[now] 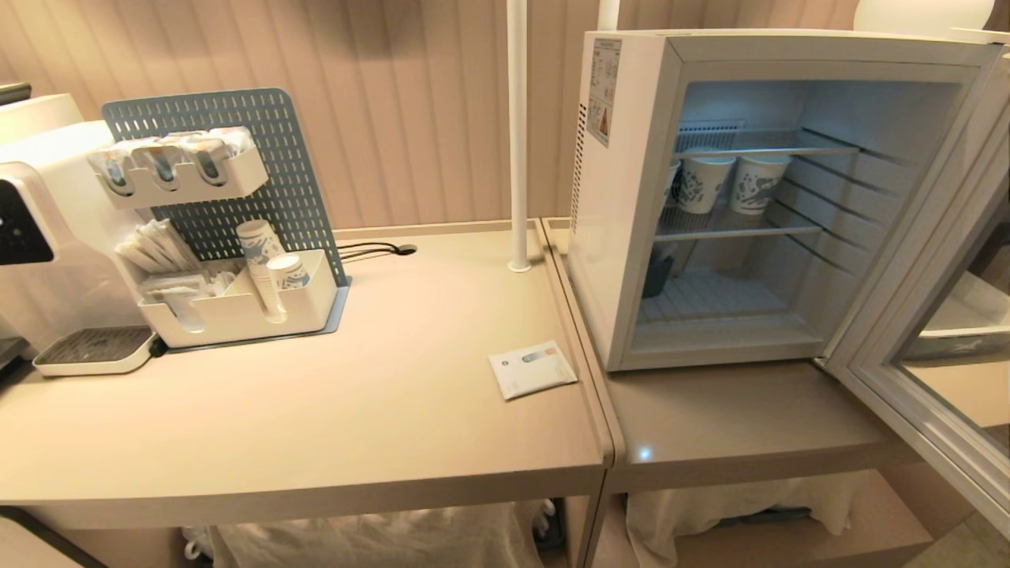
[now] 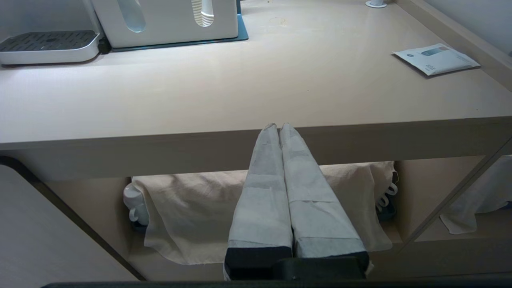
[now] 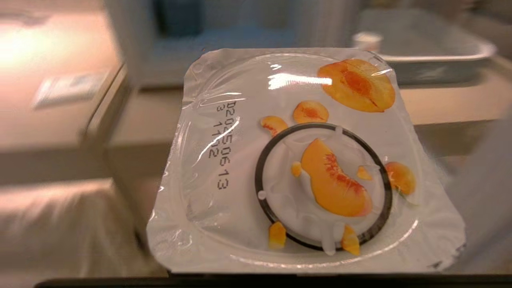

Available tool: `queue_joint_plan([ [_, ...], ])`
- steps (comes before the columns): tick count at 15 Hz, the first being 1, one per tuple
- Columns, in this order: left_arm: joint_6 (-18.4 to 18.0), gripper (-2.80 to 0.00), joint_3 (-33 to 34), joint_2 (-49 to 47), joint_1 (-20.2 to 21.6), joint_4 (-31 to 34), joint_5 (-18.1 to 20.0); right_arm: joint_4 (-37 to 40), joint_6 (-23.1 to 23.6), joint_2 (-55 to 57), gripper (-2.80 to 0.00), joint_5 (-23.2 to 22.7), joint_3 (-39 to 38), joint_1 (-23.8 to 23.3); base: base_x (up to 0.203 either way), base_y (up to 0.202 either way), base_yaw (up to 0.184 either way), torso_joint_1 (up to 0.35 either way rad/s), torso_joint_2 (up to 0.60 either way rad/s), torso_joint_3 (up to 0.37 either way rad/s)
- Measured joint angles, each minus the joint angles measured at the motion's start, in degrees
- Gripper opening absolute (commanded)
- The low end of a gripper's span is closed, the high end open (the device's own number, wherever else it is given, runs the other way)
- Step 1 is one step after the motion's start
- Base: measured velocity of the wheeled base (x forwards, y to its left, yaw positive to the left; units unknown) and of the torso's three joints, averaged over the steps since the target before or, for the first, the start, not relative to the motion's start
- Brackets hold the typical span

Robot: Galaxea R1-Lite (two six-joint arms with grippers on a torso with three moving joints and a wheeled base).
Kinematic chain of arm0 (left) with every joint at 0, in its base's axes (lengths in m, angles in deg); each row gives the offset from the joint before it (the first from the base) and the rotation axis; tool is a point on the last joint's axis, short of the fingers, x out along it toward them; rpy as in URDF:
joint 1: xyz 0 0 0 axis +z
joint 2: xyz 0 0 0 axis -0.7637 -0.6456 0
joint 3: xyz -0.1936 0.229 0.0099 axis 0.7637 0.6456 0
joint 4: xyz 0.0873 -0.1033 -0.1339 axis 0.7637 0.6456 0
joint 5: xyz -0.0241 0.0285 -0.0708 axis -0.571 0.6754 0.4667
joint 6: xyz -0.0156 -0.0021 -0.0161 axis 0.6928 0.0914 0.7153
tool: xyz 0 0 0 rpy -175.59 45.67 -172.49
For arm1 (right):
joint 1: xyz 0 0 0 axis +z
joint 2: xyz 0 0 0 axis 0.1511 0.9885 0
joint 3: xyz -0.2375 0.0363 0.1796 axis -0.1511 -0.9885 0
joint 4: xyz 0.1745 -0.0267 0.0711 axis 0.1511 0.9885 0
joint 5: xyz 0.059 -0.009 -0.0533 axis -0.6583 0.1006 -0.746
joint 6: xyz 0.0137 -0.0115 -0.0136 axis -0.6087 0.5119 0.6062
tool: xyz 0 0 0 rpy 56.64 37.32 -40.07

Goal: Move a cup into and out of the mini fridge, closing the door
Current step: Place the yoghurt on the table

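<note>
The cup [image 3: 304,160] fills the right wrist view: a white sealed lid with peach slices and a date code. It hangs in the air close before the camera, so my right gripper is shut on it; the fingers are hidden under the lid. The mini fridge [image 1: 623,197] stands on the right-hand table, its blurred inside [image 3: 224,40] beyond the cup. Its door [image 1: 923,347] is swung wide open to the right. My left gripper [image 2: 279,126] is shut and empty, parked just below the left table's front edge. Neither arm shows in the head view.
Tall paper cups [image 1: 702,181] stand on the fridge's middle wire shelf. A flat white packet [image 1: 533,369] lies near the table seam. A cup organiser [image 1: 237,308], a white machine [image 1: 47,237] and a white pole [image 1: 517,134] stand further back. Cloth [image 1: 379,536] covers the shelf below.
</note>
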Motion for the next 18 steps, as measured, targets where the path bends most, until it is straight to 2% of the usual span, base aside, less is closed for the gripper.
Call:
queue_joint_plan([
  [1,0.0,-2.8,0.0,0.0,0.0,0.0,0.0,1.8,0.8,-0.4,-2.8,-3.0,-0.8,0.1,0.0,0.0,0.0,0.0,0.0,0.0],
  [3,0.0,-2.8,0.0,0.0,0.0,0.0,0.0,3.8,-0.8,-0.9,-2.8,-5.0,-1.1,0.1,0.0,0.0,0.0,0.0,0.0,0.0],
  [14,0.0,-2.8,0.0,0.0,0.0,0.0,0.0,3.9,-1.2,-1.1,-2.8,-5.0,-1.3,0.1,0.0,0.0,0.0,0.0,0.0,0.0],
  [18,0.0,-2.8,0.0,0.0,0.0,0.0,0.0,3.9,-1.2,-1.1,-2.8,-5.1,-1.3,0.1,0.0,0.156,-0.005,0.002,0.0,0.0],
])
